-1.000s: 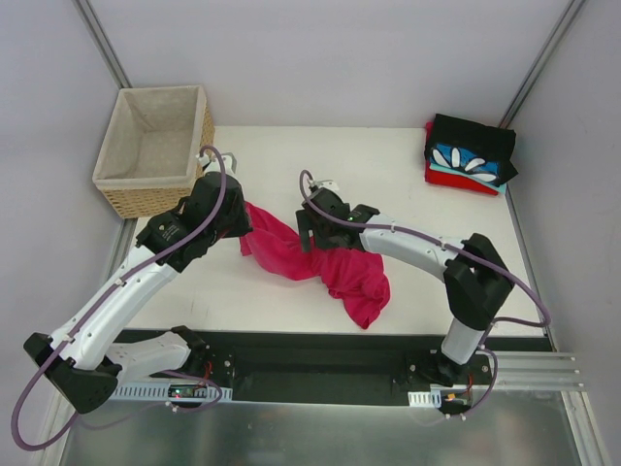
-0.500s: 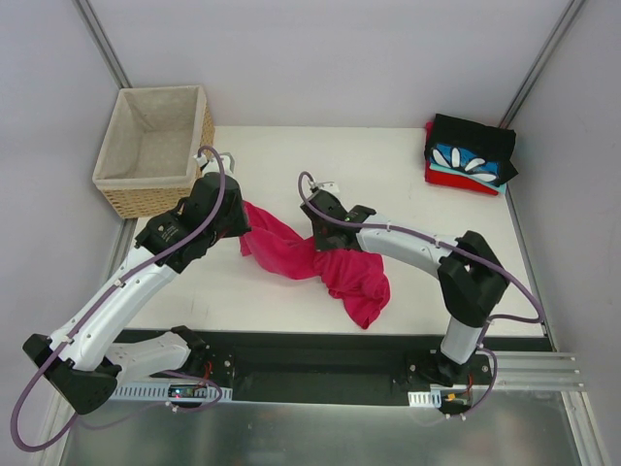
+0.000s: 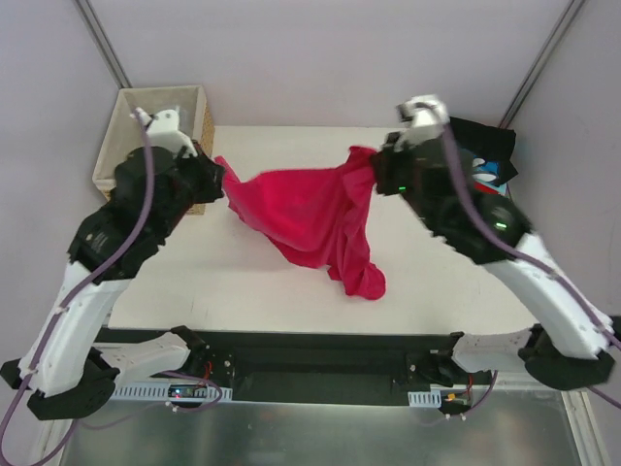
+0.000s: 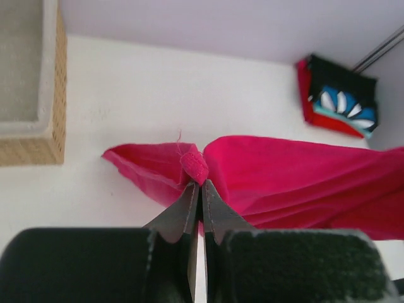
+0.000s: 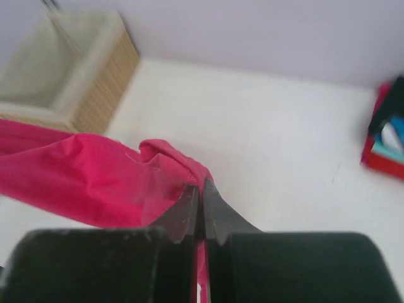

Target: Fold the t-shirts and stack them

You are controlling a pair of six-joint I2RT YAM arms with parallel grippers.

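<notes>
While slack between both shut jaws, pink t-shirt (image 3: 310,209) above table (image 3: 243,282).

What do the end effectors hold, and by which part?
The magenta-pink t-shirt: left end effector pinches a bunched fold at one end, right end effector the opposite end.

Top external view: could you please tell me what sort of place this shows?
Most likely a robot lab test cell, not a home: plain grey walls with metal frame posts, a white table, and a staged wicker basket and folded shirt stack.
</notes>
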